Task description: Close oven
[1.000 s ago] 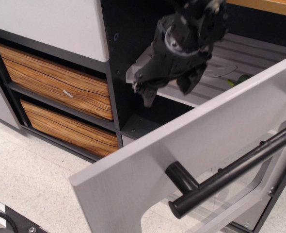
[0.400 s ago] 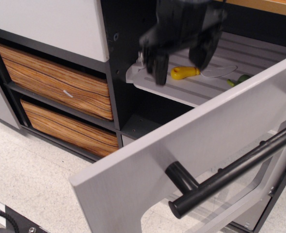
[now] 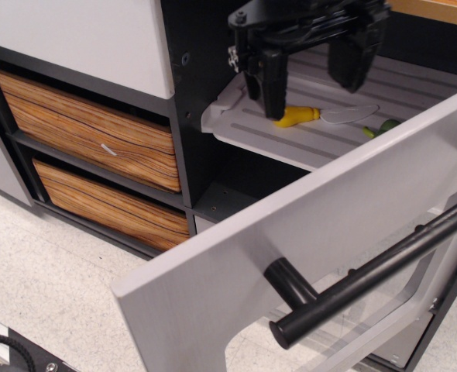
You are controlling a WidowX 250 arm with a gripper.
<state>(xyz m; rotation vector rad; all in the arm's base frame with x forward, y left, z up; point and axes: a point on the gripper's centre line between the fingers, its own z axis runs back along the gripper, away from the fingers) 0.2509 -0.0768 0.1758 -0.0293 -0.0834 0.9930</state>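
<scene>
The oven has dark walls [image 3: 205, 147] and stands open. Its large light-grey door [image 3: 290, 256] hangs open towards me, with a thick black bar handle [image 3: 368, 271] and a clear window low on the right. The white ribbed rack [image 3: 290, 139] inside holds a yellow-handled utensil [image 3: 297, 116] and a small green item [image 3: 379, 128]. My gripper [image 3: 312, 77] is black, open and empty, fingers pointing down, hanging above the rack inside the oven mouth, behind the door's top edge.
Two orange wood-grain drawers [image 3: 89, 132] [image 3: 108, 205] sit stacked to the left of the oven, under a white panel [image 3: 73, 39]. A speckled light floor [image 3: 50, 287] lies below. Something black with a cable shows at the bottom left corner [image 3: 12, 356].
My gripper has risen and turned from a tilted pose at the rack's left end to fingers pointing straight down. This uncovered the yellow-handled utensil. The door has not moved.
</scene>
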